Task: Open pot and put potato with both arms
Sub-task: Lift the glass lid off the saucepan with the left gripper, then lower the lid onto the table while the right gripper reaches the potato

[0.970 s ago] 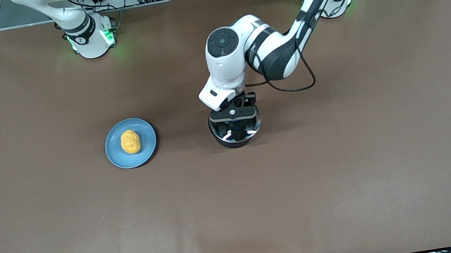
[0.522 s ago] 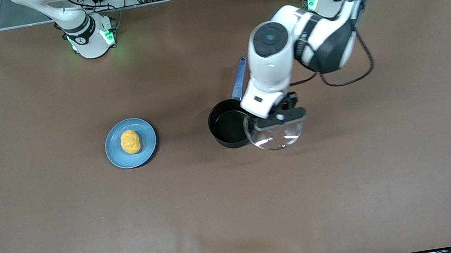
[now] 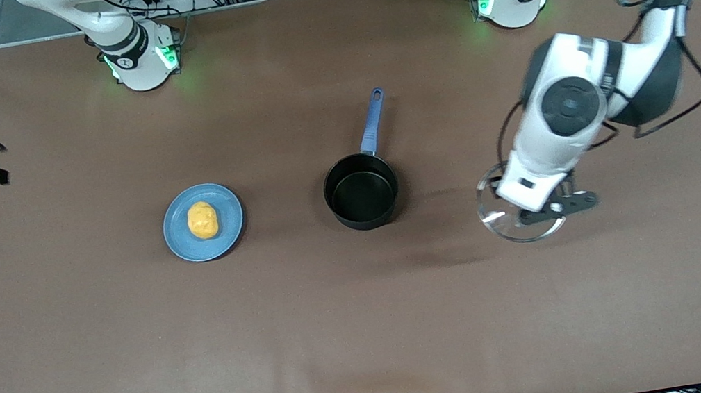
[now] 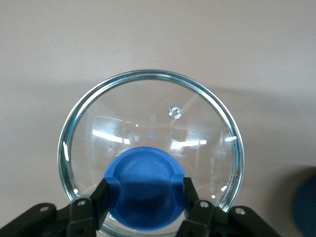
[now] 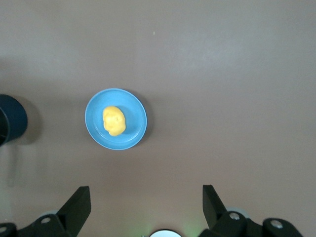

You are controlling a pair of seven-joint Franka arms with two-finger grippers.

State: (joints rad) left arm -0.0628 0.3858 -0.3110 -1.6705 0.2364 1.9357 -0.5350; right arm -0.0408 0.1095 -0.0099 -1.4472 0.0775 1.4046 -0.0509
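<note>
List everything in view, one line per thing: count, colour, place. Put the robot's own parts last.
pot: one, black with a long blue handle, open and empty, mid-table.
glass lid: one, clear with a metal rim and blue knob, held in the air over bare table toward the left arm's end.
potato: one, yellow-orange, lying on the plate.
plate: one, blue, beside the pot toward the right arm's end.
table: one, covered in brown.
left gripper: one, black, shut on the glass lid's knob.
right gripper: one, black, open, high over the table with the plate below it, holding nothing.
</note>
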